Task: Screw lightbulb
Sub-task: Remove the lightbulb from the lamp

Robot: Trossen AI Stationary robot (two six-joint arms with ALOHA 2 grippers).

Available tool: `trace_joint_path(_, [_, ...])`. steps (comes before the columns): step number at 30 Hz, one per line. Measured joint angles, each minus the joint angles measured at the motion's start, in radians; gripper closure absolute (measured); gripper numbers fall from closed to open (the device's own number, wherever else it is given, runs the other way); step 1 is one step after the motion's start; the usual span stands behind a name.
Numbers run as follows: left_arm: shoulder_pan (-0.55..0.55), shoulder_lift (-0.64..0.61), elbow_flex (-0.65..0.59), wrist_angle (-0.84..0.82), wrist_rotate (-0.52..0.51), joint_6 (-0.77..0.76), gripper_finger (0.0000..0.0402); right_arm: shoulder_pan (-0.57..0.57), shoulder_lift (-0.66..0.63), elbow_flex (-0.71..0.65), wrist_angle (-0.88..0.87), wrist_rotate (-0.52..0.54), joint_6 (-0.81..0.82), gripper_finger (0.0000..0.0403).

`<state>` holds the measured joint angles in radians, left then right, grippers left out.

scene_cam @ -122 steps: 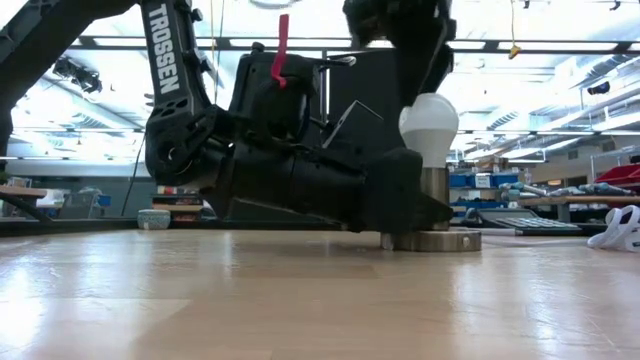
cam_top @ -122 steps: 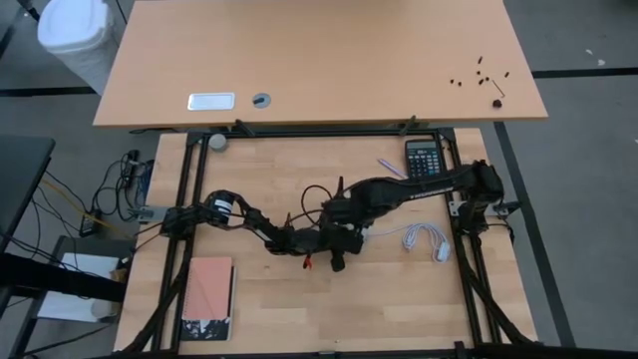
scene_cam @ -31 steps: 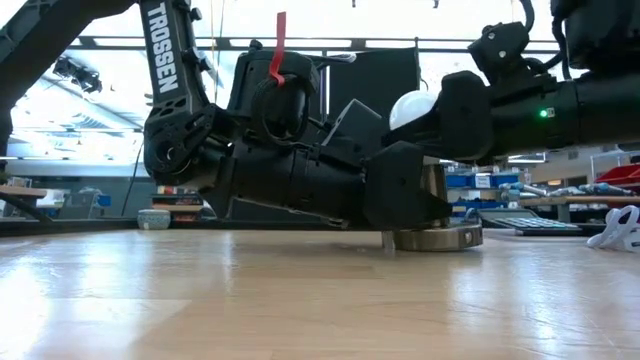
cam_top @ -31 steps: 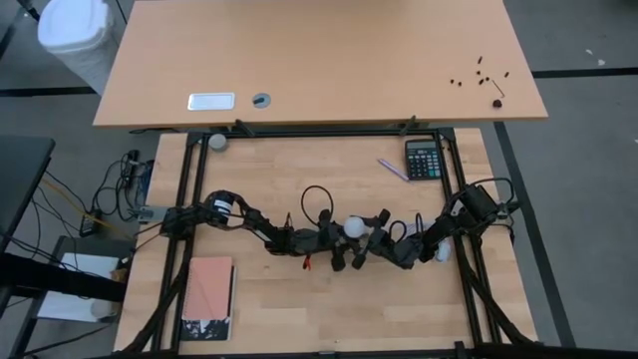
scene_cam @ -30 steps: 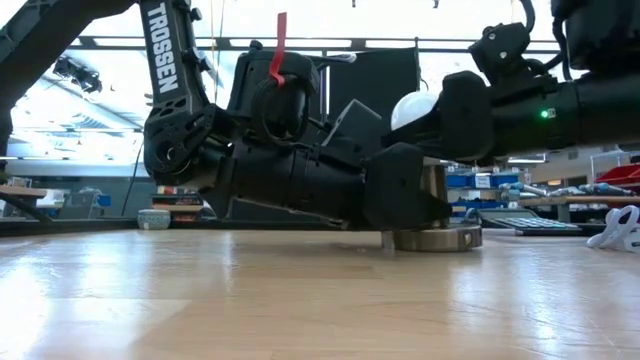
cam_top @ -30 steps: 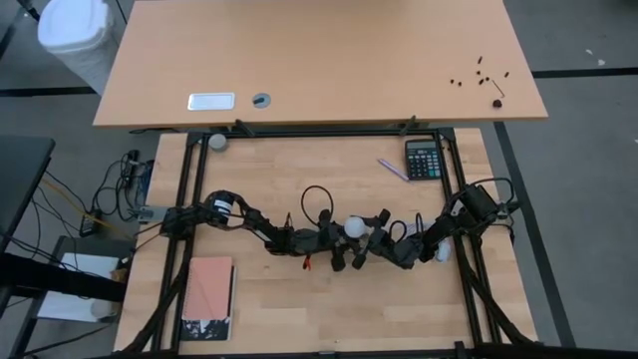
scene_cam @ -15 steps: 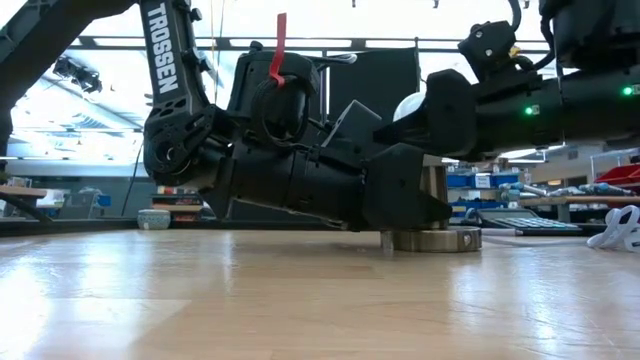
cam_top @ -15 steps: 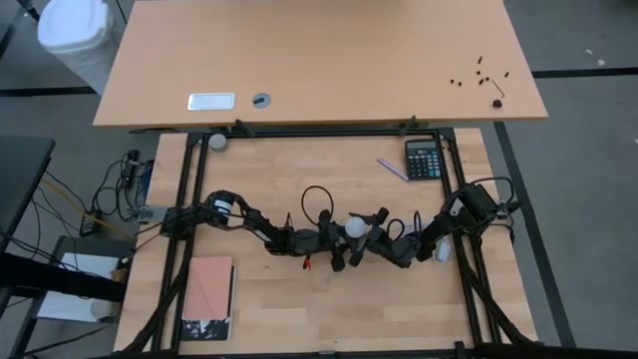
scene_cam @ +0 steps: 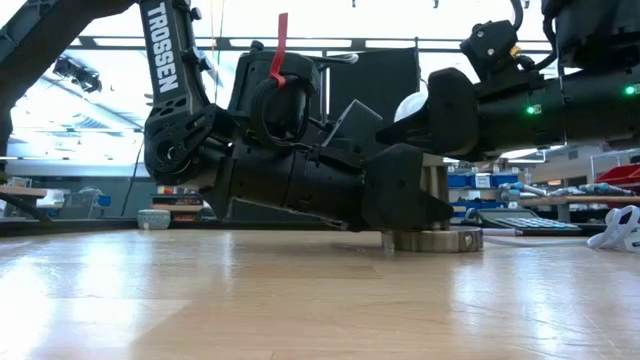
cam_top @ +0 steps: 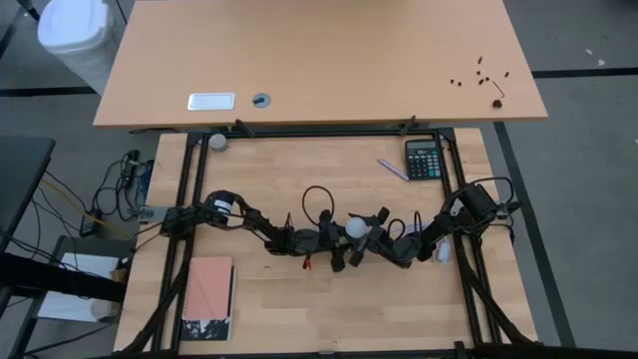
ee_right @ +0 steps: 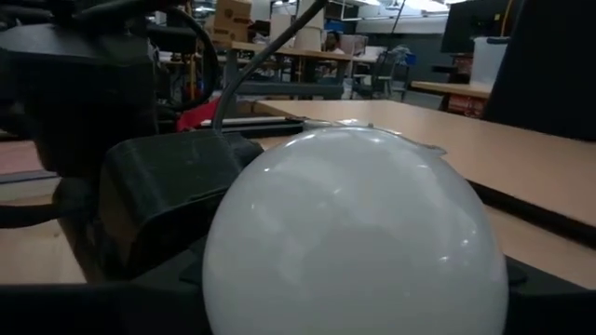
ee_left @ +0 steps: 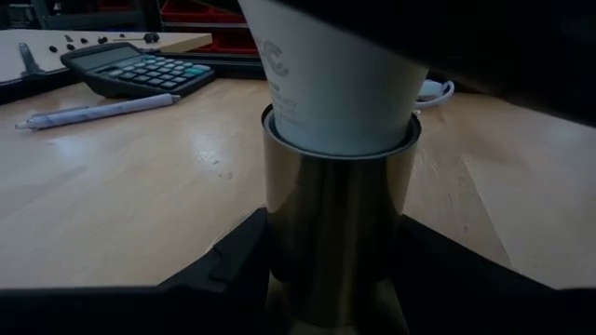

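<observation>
Status from my end: the small white pear-shaped lightbulb (cam_top: 355, 228) sits upright with its narrow end down inside the brass-coloured cylindrical metal socket (ee_left: 337, 237), mid-table. The socket's flat round base (scene_cam: 432, 240) rests on the wooden tabletop (cam_top: 299, 299).

The left gripper (cam_top: 344, 251) lies low on the table with its dark fingers (ee_left: 233, 265) on either side of the socket barrel, clamped on it as far as I can judge, steadying it.

The right gripper (cam_top: 374, 231) is level with the globe, coming in from the side. Its wrist camera is filled by the white globe, fingers flanking it; I can't tell whether they're actually pinching the glass.

My read: bulb is seated, threading is underway or near done. I can't see the threads, so I can't confirm depth. Left: final turns, then both grippers let go.

Grey calculator (cam_top: 424, 159) and pen (cam_top: 391, 168) sit well clear at the far edge.
</observation>
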<state>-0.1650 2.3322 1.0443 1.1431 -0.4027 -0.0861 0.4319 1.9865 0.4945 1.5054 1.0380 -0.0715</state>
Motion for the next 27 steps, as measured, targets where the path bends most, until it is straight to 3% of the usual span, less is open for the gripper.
trace_joint_path(6, [0.0, 0.0, -0.001, -0.002, 0.089, 0.018, 0.0213, 0.001, -0.001, -0.047, 0.029, -0.12, 0.083, 0.0151])
trace_joint_path(15, [0.005, 0.001, -0.001, 0.025, 0.388, 0.094, 0.0213, 0.025, -0.049, -0.143, 0.061, -0.427, 0.158, 0.0147])
trace_joint_path(21, [0.004, 0.001, -0.001, 0.033, 0.485, 0.11, 0.0213, 0.008, -0.069, -0.161, 0.054, -0.617, 0.128, 0.0147])
trace_joint_path(27, [0.003, 0.002, -0.001, 0.04, 0.551, 0.111, 0.0213, -0.067, -0.069, -0.161, 0.05, -0.905, 0.19, 0.0149])
